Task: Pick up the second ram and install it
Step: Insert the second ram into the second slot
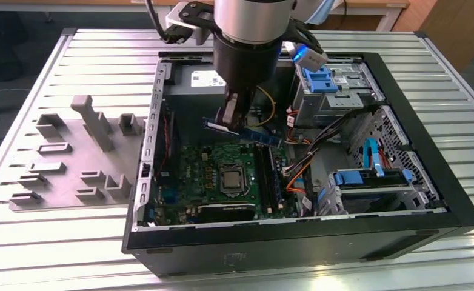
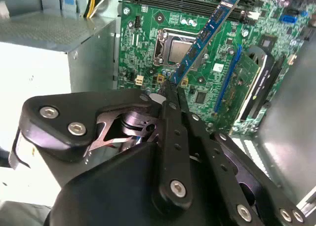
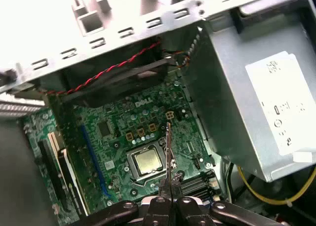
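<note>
Two fingers (image 3: pixel 162 189) clamp the second ram (image 3: pixel 169 147) (image 2: pixel 207 31), edge-on in the first wrist view, face-on in the second.

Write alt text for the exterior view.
The gripper is shut on the second ram, holding the slim blue stick above the green motherboard inside an open computer case. The case lies on a ribbed metal table, with a grey fixture block at the exterior view's left.

Open room over the motherboard (image 1: pixel 193 163) around the gripper (image 2: pixel 170 87) clamping the second ram (image 2: pixel 202 41); power supply (image 3: pixel 232 102), cables (image 1: pixel 306 162), drive cage (image 1: pixel 382 200) hem it
</note>
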### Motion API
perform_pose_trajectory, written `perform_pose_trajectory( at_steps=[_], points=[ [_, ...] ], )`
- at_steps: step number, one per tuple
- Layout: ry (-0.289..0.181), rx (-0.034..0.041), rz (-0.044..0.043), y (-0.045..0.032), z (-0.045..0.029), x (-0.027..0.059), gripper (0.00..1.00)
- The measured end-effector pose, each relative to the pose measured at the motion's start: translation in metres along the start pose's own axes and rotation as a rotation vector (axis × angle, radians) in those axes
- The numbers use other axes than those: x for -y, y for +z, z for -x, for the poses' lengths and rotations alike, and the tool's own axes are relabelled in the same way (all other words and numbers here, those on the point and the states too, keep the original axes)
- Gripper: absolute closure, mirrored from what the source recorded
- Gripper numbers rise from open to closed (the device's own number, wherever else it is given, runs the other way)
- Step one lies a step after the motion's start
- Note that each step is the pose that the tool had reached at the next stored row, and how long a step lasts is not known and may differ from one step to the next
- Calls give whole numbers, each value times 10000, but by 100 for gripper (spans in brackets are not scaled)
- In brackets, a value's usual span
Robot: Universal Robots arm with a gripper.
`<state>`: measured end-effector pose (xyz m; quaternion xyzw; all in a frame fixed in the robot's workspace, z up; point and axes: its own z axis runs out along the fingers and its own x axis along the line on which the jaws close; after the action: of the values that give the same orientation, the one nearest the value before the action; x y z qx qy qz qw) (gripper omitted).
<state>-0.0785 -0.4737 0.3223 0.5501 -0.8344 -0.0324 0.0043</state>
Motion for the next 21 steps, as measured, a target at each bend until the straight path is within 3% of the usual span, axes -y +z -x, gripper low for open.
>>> perform_pose_trajectory(
  at_steps=[21],
  points=[
    [3748, 219, -107, 45, -1, 3, 88]
  ],
)
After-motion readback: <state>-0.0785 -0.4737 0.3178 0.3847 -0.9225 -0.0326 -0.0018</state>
